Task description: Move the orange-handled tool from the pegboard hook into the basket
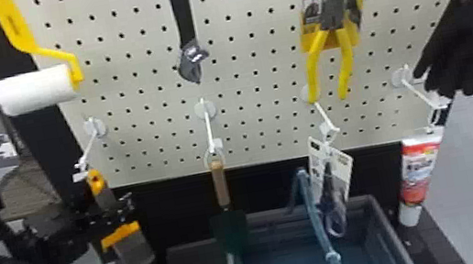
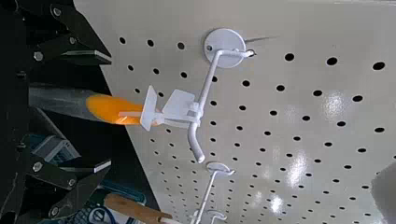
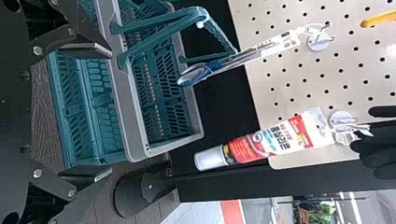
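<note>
Left gripper (image 1: 108, 208): you are seeing it left of the basket (image 1: 392, 232), around the task's tool. In the left wrist view its two fingers are standing spread, one on each side, with gaps between them and the tool.

Orange-handled tool (image 1: 121, 234): hanging from its hook (image 1: 87, 150), left of the basket and higher than its rim. Long axis is running near upright; the end with the orange tip is pointing up to the hook, the flat grey end is pointing down. In the head view you are seeing the axis slant, lower end leaning to the basket's side.

Trowel (image 1: 221, 185): hanging over the basket's left edge, wooden handle up, blade down.

Carded scissors (image 1: 332, 200): hanging above the basket, near its raised handle. Yellow-handled pliers (image 1: 336, 18): hanging higher above it.

Red-and-white tube (image 1: 423, 170): hanging right of the basket, cap down.

Right gripper (image 3: 111, 113): you are seeing its fingers standing spread near the basket in the right wrist view, holding nothing.
</note>
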Robot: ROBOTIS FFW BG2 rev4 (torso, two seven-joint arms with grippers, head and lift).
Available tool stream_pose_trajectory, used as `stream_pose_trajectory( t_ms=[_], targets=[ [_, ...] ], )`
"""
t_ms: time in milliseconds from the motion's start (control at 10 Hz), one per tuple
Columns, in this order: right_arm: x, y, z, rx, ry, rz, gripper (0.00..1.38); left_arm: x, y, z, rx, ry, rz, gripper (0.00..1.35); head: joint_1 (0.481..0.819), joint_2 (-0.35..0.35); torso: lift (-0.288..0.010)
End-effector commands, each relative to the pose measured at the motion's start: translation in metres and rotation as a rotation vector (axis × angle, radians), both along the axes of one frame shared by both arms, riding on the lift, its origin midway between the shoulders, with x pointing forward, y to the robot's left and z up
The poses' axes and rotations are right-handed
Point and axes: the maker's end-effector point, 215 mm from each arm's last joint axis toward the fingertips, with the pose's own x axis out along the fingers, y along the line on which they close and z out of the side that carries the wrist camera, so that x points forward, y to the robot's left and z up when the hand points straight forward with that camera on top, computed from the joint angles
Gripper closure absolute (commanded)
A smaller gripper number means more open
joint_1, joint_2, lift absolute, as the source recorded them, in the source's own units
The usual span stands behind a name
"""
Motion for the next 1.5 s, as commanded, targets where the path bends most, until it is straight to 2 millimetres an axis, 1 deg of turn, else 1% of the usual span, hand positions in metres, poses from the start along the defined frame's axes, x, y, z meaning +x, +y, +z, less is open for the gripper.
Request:
stream_pose_trajectory(
  t_ms=[0,200,300,500,600,700,800,900,1000,1100,1200,1300,1400],
  targets=[
    [0.0,0.0,0.0,0.001,0.0,0.0,0.4,-0.001,0.003,-0.002,0.001,0.004,0.004,0.49,0.549,0.0,-0.1],
    [0.0,0.0,-0.001,0.003,0.003,-0.002,0.4,-0.002,0.004,-0.001,0.01,0.002,0.004,0.51,0.549,0.0,-0.1],
    [-0.001,0.0,-0.001,0.003,0.003,0.0,0.4,-0.002,0.006,0.001,0.004,-0.013,0.016,0.67,0.549,0.0,-0.1],
    [-0.001,0.0,-0.001,0.004,0.003,-0.002,0.4,-0.004,0.011,0.01,-0.015,-0.062,0.064,0.83,0.549,0.0,-0.1],
    [-0.001,0.0,-0.001,0.005,0.003,-0.002,0.4,-0.005,0.01,0.009,-0.01,-0.061,0.065,0.83,0.549,0.0,-0.1],
    [-0.001,0.0,-0.001,0.005,0.003,-0.002,0.4,-0.006,0.008,0.009,-0.007,-0.061,0.059,0.78,0.549,0.0,-0.1],
    [-0.001,0.0,-0.003,0.005,0.006,-0.001,0.4,-0.005,0.009,0.011,-0.004,-0.062,0.056,0.64,0.549,0.0,-0.1],
    [-0.001,0.0,-0.003,0.007,0.006,-0.002,0.4,-0.005,0.01,0.011,-0.004,-0.061,0.059,0.62,0.549,0.0,-0.1],
    [-0.001,0.0,-0.003,0.007,0.006,-0.002,0.4,-0.005,0.01,0.011,-0.002,-0.061,0.06,0.63,0.549,0.0,-0.1],
    [-0.001,0.0,-0.003,0.007,0.006,-0.005,0.4,-0.005,0.01,0.013,0.001,-0.068,0.061,0.74,0.549,0.0,-0.1],
    [-0.001,0.0,-0.003,0.008,0.006,-0.002,0.4,-0.005,0.01,0.016,0.007,-0.086,0.07,0.89,0.549,0.0,-0.1],
    [-0.001,0.0,-0.003,0.009,0.006,-0.004,0.4,-0.007,0.008,0.019,0.011,-0.099,0.069,0.9,0.549,0.0,-0.1],
    [0.0,0.0,-0.002,0.008,0.004,-0.002,0.4,-0.006,0.007,0.021,0.012,-0.104,0.066,0.94,0.549,0.0,-0.1]
  ],
)
